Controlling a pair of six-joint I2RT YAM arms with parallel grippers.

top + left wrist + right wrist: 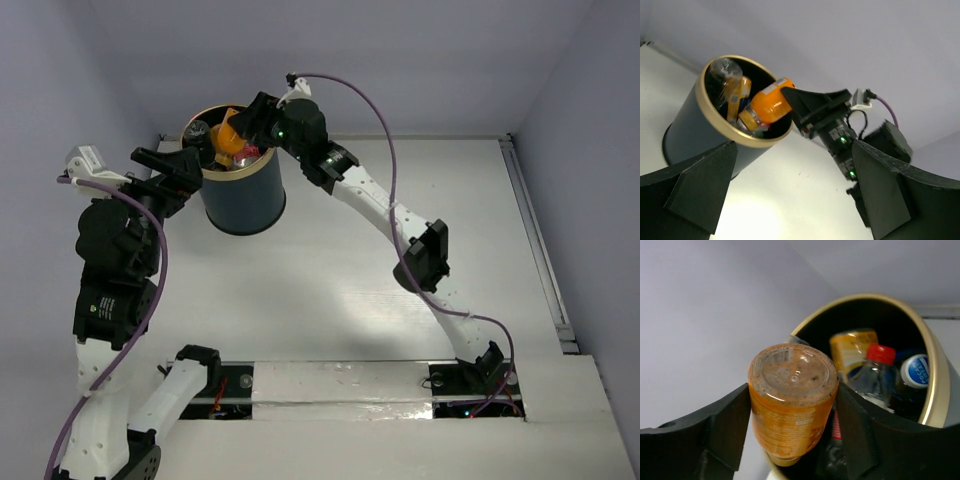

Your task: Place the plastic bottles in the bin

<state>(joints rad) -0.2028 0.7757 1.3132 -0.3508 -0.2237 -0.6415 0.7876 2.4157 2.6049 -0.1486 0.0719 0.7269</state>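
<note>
from where the arm bases sit, the white table stretches back, and i see no bottle anywhere outside the bin in any view

a bit further in, the left gripper hangs just beside the left wall of the bin, its jaws spread wide with nothing between them

the bin stands upright near the far left corner, gold rim up, and it's already well loaded: a clear bottle with a red cap, one with a blue cap and a yellow-labelled one lie jumbled inside (there may be more underneath, too dark to tell)

over the far side of the rim, the right gripper is clamped on an orange bottle, a finger pressed to each side of its body. the bottle is tipped neck down into the mouth of the bin, base up towards the wrist camera, most of it above the rim and not yet let go

so by my reckoning this looks like the last one: all that seems left is for the right jaws to part and drop it in
</note>
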